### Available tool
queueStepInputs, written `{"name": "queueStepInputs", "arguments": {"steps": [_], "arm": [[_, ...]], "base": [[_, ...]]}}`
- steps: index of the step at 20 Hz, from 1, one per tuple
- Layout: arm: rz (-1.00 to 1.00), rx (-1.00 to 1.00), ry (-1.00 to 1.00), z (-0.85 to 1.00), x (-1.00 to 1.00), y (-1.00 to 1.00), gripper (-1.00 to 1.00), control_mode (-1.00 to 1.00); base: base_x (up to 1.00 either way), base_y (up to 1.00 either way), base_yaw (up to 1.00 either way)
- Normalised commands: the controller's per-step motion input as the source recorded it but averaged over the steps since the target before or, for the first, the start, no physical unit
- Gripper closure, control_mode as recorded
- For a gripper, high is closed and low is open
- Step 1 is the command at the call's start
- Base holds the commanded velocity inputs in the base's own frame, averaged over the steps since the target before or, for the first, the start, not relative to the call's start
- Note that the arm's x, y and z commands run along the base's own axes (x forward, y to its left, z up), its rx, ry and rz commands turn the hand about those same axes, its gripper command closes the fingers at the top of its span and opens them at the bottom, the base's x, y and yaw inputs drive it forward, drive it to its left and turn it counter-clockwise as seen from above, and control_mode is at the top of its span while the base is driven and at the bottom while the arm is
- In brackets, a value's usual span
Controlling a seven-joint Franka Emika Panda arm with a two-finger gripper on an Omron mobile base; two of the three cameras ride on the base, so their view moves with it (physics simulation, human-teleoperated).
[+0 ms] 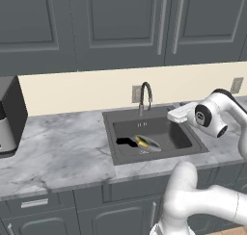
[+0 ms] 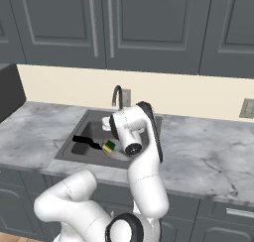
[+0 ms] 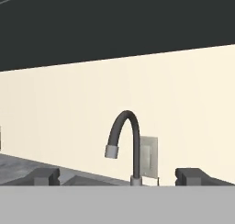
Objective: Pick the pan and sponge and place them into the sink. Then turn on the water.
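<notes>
The silver pan (image 1: 150, 144) lies in the dark sink (image 1: 179, 137), its black handle (image 1: 126, 142) pointing left. The green and yellow sponge (image 1: 141, 142) rests in the pan, and the right base view shows the sponge (image 2: 109, 146), the pan (image 2: 118, 155) and the sink (image 2: 79, 137) again. My gripper (image 1: 170, 114) hovers above the sink's right rear part, level with the faucet (image 1: 144, 97) and aimed at the back wall. In the hand view the fingertips (image 3: 43, 176) stand wide apart and open on either side of the faucet (image 3: 126, 140). No water shows at the spout (image 3: 111, 150).
A dark appliance (image 1: 7, 118) stands at the counter's left end. A wall outlet plate (image 3: 148, 156) sits right behind the faucet and another outlet (image 1: 236, 84) further right. Grey cabinets (image 1: 120, 22) hang above the marble counter (image 1: 62, 152).
</notes>
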Motion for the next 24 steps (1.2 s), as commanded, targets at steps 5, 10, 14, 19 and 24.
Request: {"name": "queueStepInputs", "arguments": {"steps": [5, 10, 14, 19, 24], "arm": [[0.0, -0.05, 0.0, -0.07, 0.17, 0.17, -1.0, -1.0], [0.0, -0.03, 0.0, -0.1, 0.27, 0.1, -1.0, -1.0], [0.0, -0.02, 0.0, -0.13, 0.33, 0.05, -1.0, -1.0], [0.04, 0.01, 0.0, -0.13, 0.25, 0.0, -1.0, -1.0], [0.06, 0.0, 0.0, -0.12, 0.21, 0.0, -1.0, -1.0]], "base": [[0.0, 0.0, 0.0], [0.0, 0.0, 0.0], [0.0, 0.0, 0.0], [0.0, 0.0, 0.0], [0.0, 0.0, 0.0]]}}
